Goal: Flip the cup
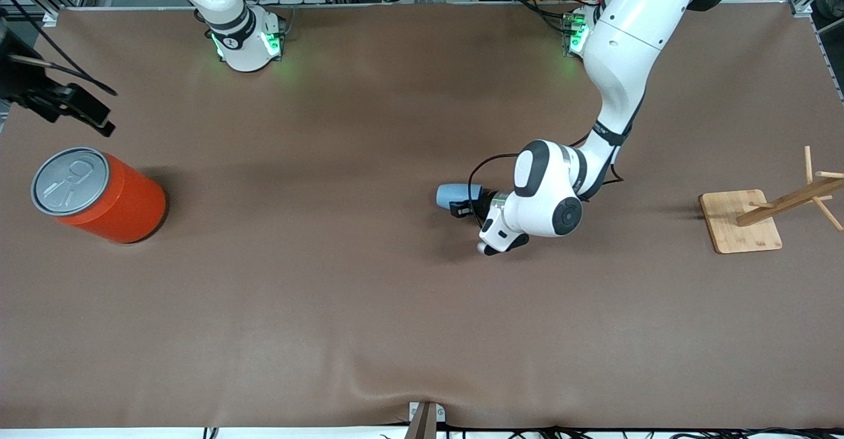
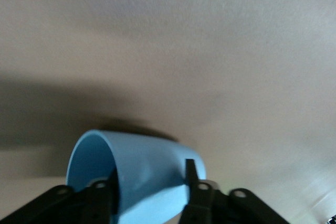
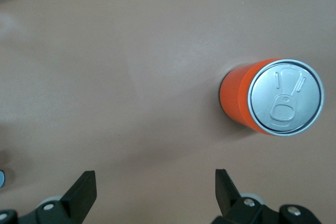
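The small light-blue cup (image 1: 450, 195) is on its side near the middle of the table, toward the left arm's end, and I cannot tell whether it touches the table. My left gripper (image 1: 465, 207) is closing on its wall. In the left wrist view, one finger (image 2: 111, 182) is inside the cup (image 2: 157, 156) and the other (image 2: 191, 174) is outside. The cup's darker inside shows beside the inner finger. My right gripper (image 1: 99, 119) waits open and empty over the right arm's end of the table; it also shows in the right wrist view (image 3: 153, 178).
A big orange can (image 1: 105, 195) with a grey pull-tab lid stands at the right arm's end; it also shows in the right wrist view (image 3: 247, 95). A wooden rack on a square base (image 1: 738, 221) stands at the left arm's end.
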Tool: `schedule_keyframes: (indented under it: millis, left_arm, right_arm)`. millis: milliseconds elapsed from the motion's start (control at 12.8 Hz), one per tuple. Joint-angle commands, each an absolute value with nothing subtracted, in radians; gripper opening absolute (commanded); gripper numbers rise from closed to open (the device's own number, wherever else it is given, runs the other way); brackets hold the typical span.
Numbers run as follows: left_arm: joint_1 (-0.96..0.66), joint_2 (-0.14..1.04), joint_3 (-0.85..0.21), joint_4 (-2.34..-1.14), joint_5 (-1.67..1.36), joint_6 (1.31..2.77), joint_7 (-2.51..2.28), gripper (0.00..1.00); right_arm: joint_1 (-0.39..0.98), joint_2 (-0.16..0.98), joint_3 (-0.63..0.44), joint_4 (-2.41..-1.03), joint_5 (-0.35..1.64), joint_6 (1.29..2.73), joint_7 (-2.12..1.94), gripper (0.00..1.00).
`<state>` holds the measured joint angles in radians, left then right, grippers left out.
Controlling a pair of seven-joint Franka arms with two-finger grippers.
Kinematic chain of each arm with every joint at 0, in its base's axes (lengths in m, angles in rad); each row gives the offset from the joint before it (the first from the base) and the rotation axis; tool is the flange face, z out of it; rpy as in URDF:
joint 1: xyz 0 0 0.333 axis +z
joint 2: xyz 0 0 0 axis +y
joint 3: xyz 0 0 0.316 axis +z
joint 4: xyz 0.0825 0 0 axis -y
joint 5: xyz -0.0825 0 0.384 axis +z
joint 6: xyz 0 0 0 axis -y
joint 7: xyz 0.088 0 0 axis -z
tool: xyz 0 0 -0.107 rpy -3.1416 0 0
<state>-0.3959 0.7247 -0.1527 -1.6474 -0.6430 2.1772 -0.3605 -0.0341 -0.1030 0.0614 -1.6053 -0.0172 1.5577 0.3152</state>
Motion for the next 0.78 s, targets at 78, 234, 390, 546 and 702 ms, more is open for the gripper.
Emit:
schedule_keyframes:
  millis: [78, 234, 390, 546, 702]
  left_arm:
    - [-0.399, 0.695, -0.144, -1.649, -0.516, 2.183, -0.376, 0.0]
    - [-0.39, 0.674, -0.143, -1.649, -0.454, 2.177, -0.415, 0.0]
    - [-0.359, 0.615, -0.14, -1.647, -0.393, 2.171, -0.463, 0.0]
    - [-0.316, 0.546, -0.138, -1.634, -0.321, 2.126, -0.514, 0.0]
    - [-0.285, 0.522, -0.101, -1.603, -0.211, 2.105, -0.598, 0.0]
  right_arm:
    - [-0.037, -0.038, 0.051, -1.502, 0.094, 1.476, 0.319, 1.0]
    - [-0.038, -0.028, 0.046, -1.499, 0.107, 1.491, 0.263, 1.0]
    - [-0.04, -0.028, 0.029, -1.471, 0.069, 1.489, 0.209, 1.0]
    - [-0.037, -0.026, -0.001, -1.479, 0.075, 1.477, 0.19, 1.0]
    - [-0.028, -0.028, -0.002, -1.48, 0.071, 1.465, 0.153, 1.0]
